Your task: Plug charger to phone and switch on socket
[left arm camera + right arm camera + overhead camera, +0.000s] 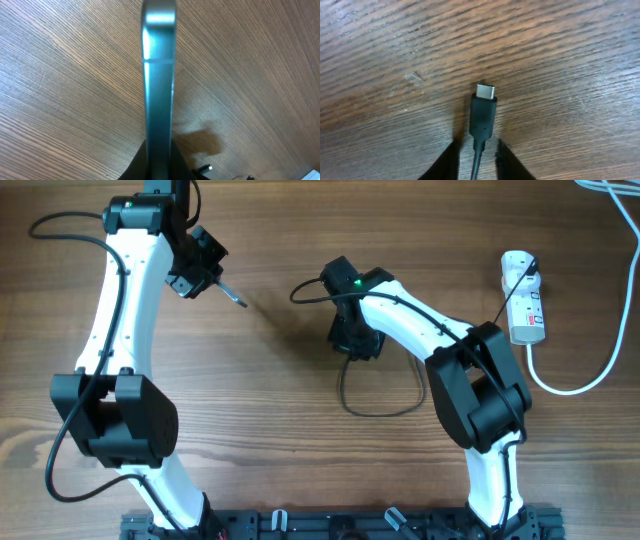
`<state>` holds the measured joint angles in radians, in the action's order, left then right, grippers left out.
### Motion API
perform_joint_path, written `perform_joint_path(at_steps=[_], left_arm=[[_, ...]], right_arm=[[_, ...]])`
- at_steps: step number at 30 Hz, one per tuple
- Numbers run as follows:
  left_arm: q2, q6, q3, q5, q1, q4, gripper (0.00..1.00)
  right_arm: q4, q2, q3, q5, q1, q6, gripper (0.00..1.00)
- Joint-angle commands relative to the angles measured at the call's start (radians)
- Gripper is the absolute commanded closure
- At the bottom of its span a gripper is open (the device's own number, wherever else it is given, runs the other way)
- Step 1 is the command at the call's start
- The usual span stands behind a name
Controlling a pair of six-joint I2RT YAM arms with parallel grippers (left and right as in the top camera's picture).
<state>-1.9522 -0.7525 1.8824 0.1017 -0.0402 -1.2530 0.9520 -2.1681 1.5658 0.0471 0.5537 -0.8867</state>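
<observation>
**Phone held on edge at left, charger tip not yet held at right**

Closest to the lens in the left wrist view, the phone (159, 95) stands on edge as a tall blue-grey strip. The left gripper (203, 272) is clamped on its lower end, with dark fingers (136, 169) on either side. From overhead the same phone shows only as a thin sliver jutting from that gripper above the wooden table (280, 480).

The right wrist view shows the charger (483, 116) with its small metal tip pointing away from the camera just above the wood. The right gripper (478, 162) is closing on the thin cable behind it.

Only the overhead view shows the cable looping on the table below the right gripper. Only that view shows the socket (524, 305), well apart at the right edge. A dark plug sits in its upper end, and a white cord (590, 380) curves beside it.
</observation>
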Motion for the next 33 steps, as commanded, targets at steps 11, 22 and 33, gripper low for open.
perform_joint_path(at_steps=[11,22,33], left_arm=[[0.028,0.016,0.016,-0.010,-0.001,0.006,0.96],[0.028,0.016,0.016,-0.009,-0.001,0.006,0.96],[0.028,0.358,0.016,0.442,-0.002,0.120,0.96]], right_arm=[[-0.009,-0.029,-0.010,-0.060,-0.003,0.000,0.82],[-0.009,-0.037,-0.010,-0.052,-0.003,0.001,0.91],[0.036,0.034,0.053,0.031,-0.031,0.132,0.96]])
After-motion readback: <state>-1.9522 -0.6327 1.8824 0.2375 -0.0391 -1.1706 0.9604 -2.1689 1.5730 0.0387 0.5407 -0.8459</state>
